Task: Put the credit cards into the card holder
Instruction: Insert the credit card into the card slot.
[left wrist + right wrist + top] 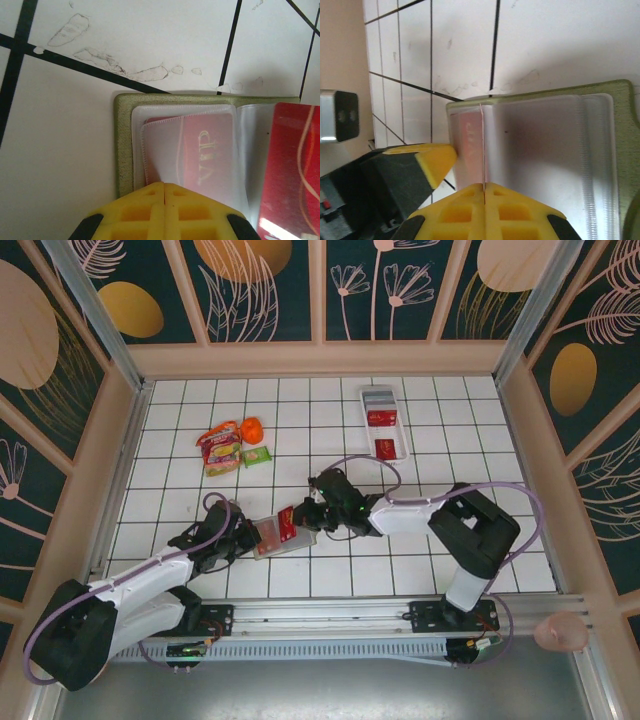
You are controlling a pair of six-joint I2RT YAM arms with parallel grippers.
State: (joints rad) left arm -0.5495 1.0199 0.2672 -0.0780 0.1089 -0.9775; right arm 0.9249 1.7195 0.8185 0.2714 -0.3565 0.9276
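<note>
Card holder [268, 537] lies open on the tiled table [450, 430], near the front edge, between the two arms. Left gripper [164, 189] has its fingers pressed together, tips on the holder's near edge. One red card marked VIP [207, 155] sits in a clear sleeve. Right gripper [484, 188] is clamped on another red card [287, 521], held on edge over the open holder. Two more red cards [378, 418] lie in the white tray [380, 397] further back. Snack packets [220, 448] lie back left.
</note>
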